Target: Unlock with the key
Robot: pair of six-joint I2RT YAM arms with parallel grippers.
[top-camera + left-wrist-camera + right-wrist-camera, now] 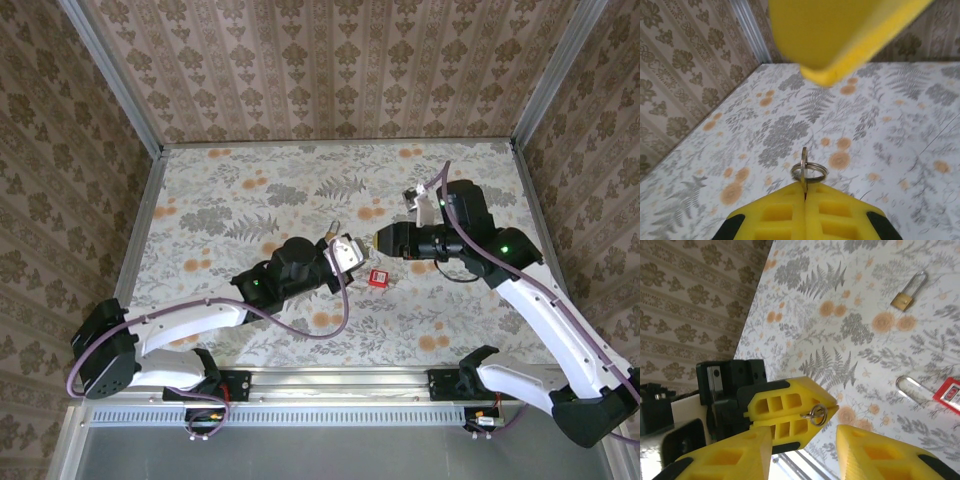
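Two arms meet near the middle of the floral-patterned counter point(250, 190), their tips facing each other and close together. The left gripper point(805, 195), with chunky yellow plastic fingers, reaches in from the near left, and its jaws are pressed fully together. Pinched in their seam is a small silver wire ring point(810, 172) with a thin strip of metal standing up through it. Seen edge-on, that strip appears to be the tiny silver metal key point(804, 159). So the key is held off the counter, sticking out past the left fingertips toward the right arm. The right gripper point(380, 240), also yellow-fingered, comes in from the right. Its jaws stand partly open with a clear gap between them. In the right wrist view the left gripper's tip and the ring sit just ahead of that gap, not touching either finger. A small square red plastic piece with a white label point(949, 395) lies flat on the counter. It sits just to the near side of the space between the two grippers. A long narrow silver loop point(910, 386) extends from one end of it. A small brass padlock with a long silver shackle point(902, 299) lies flat farther out on the counter, well apart from the red piece.
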